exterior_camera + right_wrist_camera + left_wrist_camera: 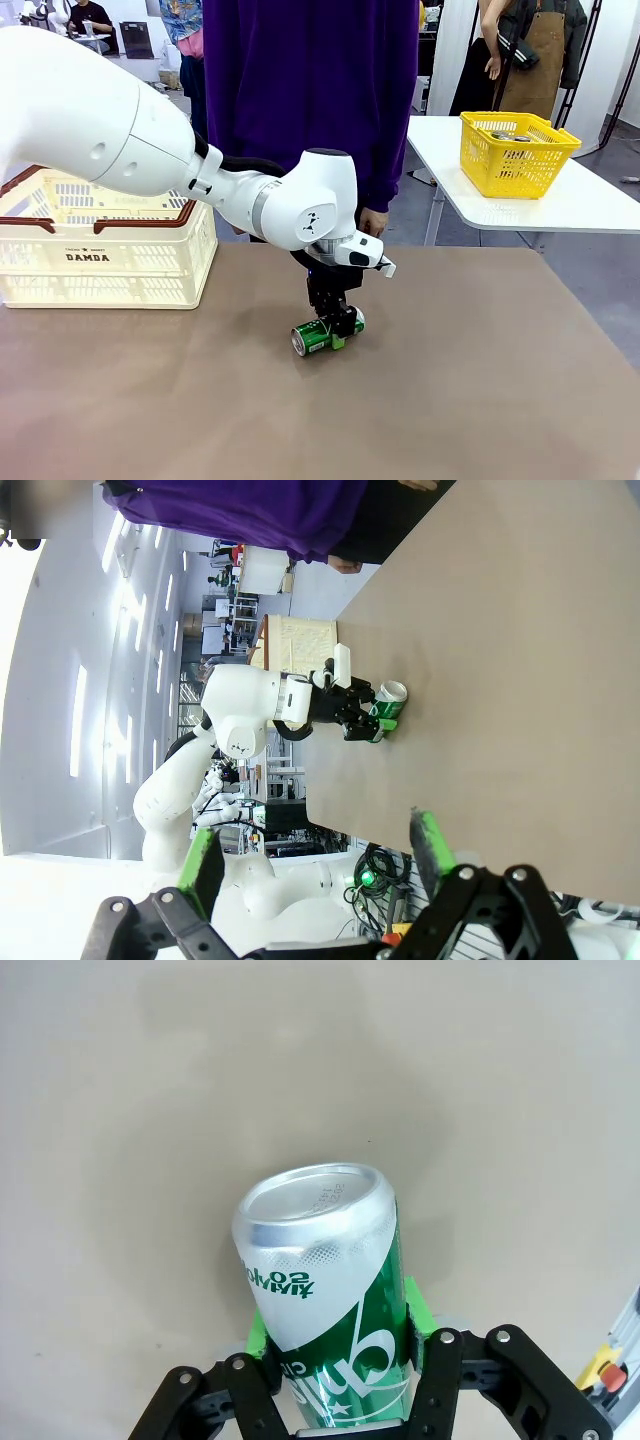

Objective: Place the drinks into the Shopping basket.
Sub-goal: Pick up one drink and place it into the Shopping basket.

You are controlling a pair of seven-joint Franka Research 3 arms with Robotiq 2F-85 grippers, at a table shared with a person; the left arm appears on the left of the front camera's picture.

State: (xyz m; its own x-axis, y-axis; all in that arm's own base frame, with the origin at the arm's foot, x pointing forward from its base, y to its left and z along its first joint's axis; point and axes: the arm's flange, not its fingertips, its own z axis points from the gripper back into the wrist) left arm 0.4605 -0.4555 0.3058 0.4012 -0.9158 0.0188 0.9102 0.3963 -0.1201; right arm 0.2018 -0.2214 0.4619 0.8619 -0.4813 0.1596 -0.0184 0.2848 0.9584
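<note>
**One green can gripped, basket yet to be reached**

At the left end of the bench (480, 390) stands the Shopping basket (110, 272), cream with brown handles lying over its rim. From the front I cannot tell whether any drink already sits inside it.

Toward the middle, the left arm (290, 205) reaches down to the green can (318, 338), which lies on its side on the bench, well apart from the basket. The left jaws are closed on it. The left wrist view shows the green pads (258, 1335) pressed against both flanks of the can body, its silver end pointing away. The can does not look lifted.

Just behind, a person's hand (373, 222) hangs at the far edge, taking no part.

To the right, a yellow basket (515, 165) sits on a separate table. The right jaws stand open with nothing between them, far from the can.

My reading: the grasp is made — the lift, the carry leftward and the release over the basket all remain. How many more drinks wait, I cannot tell.
</note>
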